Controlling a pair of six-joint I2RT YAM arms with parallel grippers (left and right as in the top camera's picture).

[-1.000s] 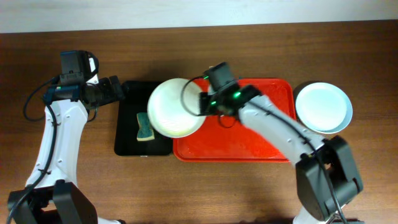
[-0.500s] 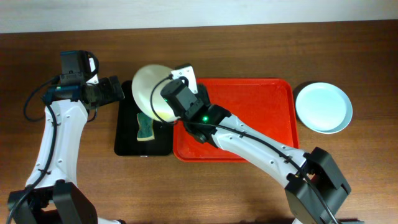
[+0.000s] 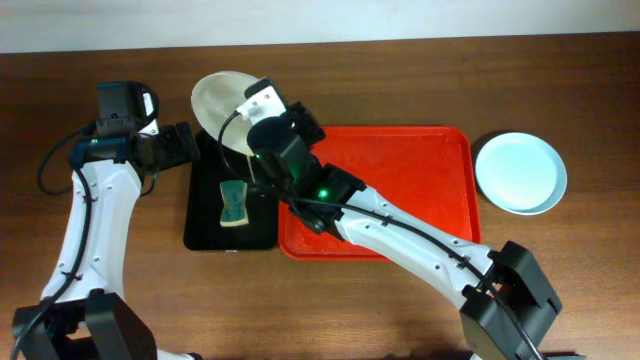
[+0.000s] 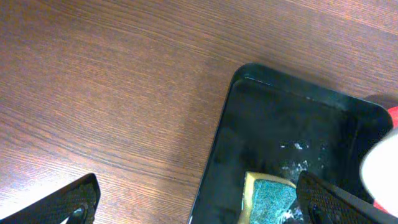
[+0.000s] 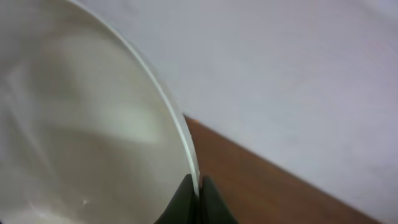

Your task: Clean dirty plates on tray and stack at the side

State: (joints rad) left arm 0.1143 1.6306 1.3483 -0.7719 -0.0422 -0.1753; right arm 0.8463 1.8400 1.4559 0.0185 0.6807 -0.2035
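**Held plate: orientation.** The pale green plate (image 3: 222, 98) is off every surface and tilted, not level. In the overhead view it shows as an ellipse with its long axis running roughly left to right, and its hollow face is visible from above. In the right wrist view the hollow face fills the left side. The rim curves down from the upper left to the fingertips at bottom centre.

**Held plate: position.** The plate hangs over the far end of the black tray (image 3: 203, 228) and the worktop (image 3: 400, 310) beyond it. It is left of the far-left corner of the red tray (image 3: 400, 205) and clear of that tray.

**Right tool.** The right tool (image 5: 198, 198) is clamped narrowly on the plate's rim, one finger on each face. The plate extends away from the tool, to the left and far side. The right arm reaches across the red tray's left end.

**Left tool.** The left tool (image 4: 198, 186) stands wide apart and grips nothing. It hovers above the worktop, just beside the black tray's far-left corner and near the held plate.

**Other items.** A green-and-yellow sponge (image 3: 233, 203) lies in the black tray. A pale blue plate (image 3: 520, 172) rests flat on the worktop just beside the red tray's right edge. Whether another plate lies under it cannot be told.
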